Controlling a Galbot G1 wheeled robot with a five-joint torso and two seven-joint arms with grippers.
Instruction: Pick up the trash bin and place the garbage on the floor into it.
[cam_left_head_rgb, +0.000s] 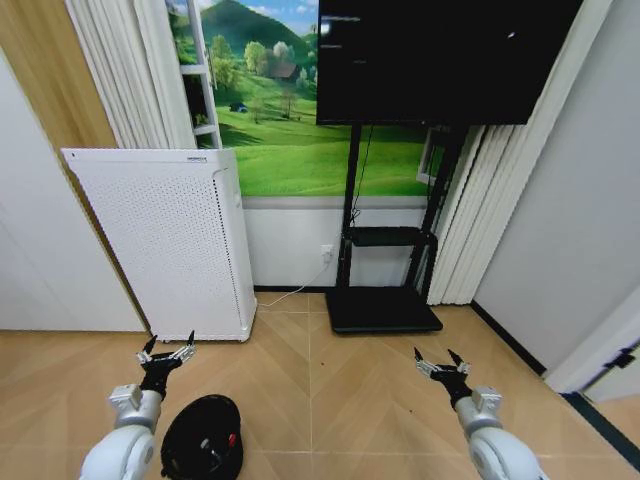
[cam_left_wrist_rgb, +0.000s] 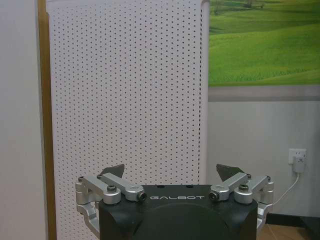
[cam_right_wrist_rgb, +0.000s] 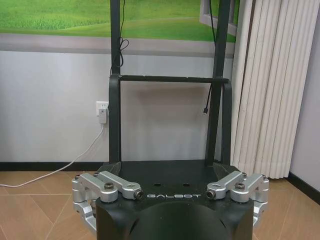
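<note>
Black trash bin (cam_left_head_rgb: 202, 438) on floor (cam_left_head_rgb: 330, 400), beside left gripper (cam_left_head_rgb: 168, 350); jaws apart.

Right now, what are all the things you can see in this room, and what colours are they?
trash bin: one, black, on the floor by the left arm; something red and white shows inside.
air purifier: one, white, perforated, against the wall ahead of the left arm.
TV screen: one, black, up on a stand.
TV stand: one, black, base on the floor by the wall.
landscape mural: one, green hills, on the wall.
curtains: white, beside the stand.
floor: light tan wood.
left pincer: one, silver and black, open, raised over the floor.
right pincer: one, silver and black, open, raised over the floor.
</note>
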